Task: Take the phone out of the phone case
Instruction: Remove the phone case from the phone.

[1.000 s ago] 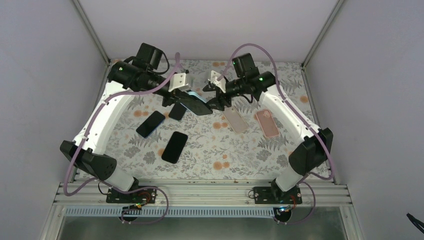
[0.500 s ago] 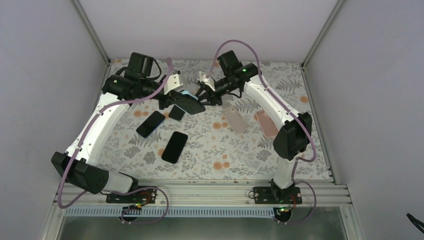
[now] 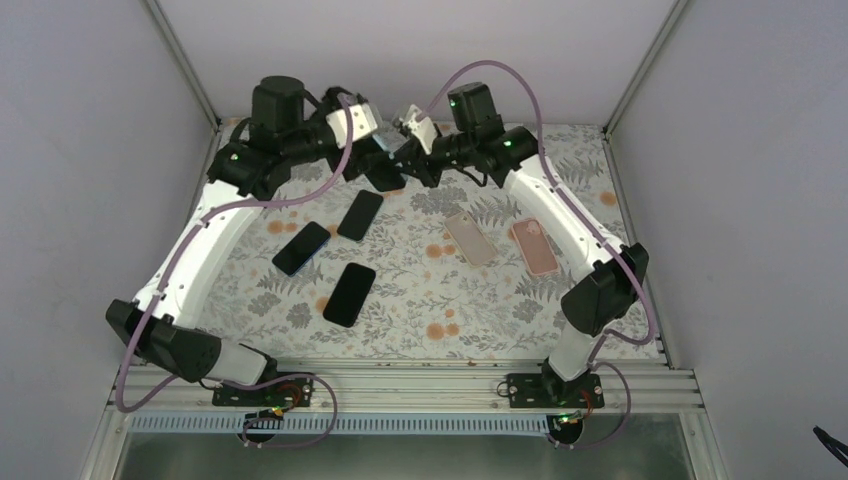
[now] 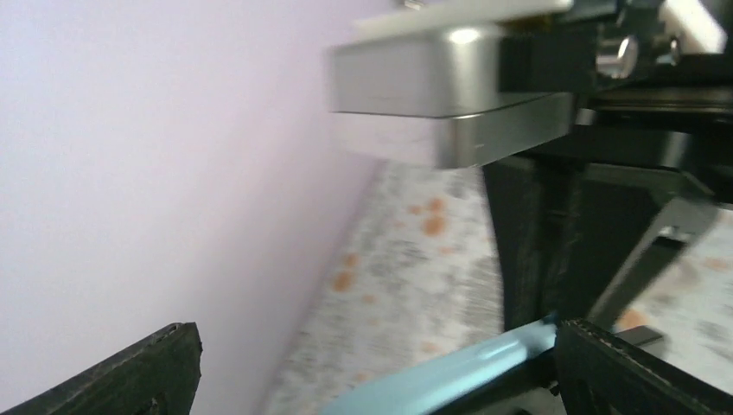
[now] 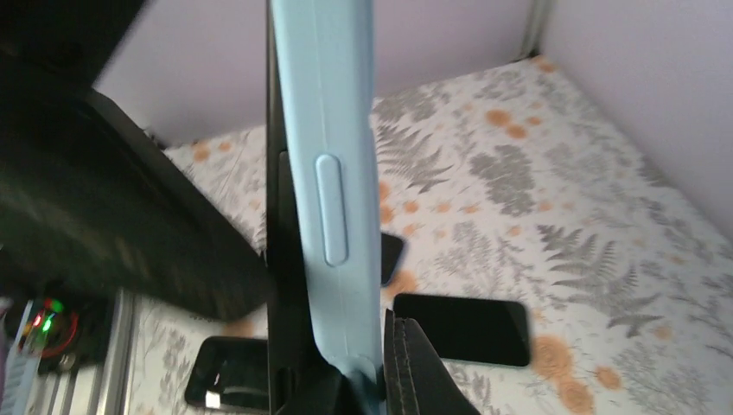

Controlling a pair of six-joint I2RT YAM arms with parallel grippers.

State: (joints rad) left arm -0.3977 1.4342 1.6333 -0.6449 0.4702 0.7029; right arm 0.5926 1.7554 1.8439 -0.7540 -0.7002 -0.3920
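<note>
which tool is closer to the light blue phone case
Right. The right tool is shut on the light blue phone case; the left tool stands open with the case's end between its fingers.

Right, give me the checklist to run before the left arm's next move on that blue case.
1. Right gripper shut on the blue case: ok.
2. Left gripper open, jaws wide apart: ok.
3. Blue case lifted off the table: ok.
4. Left fingers clear of the case: cannot tell, its edge lies close to one finger.
5. Phone out of the case: cannot tell.
</note>
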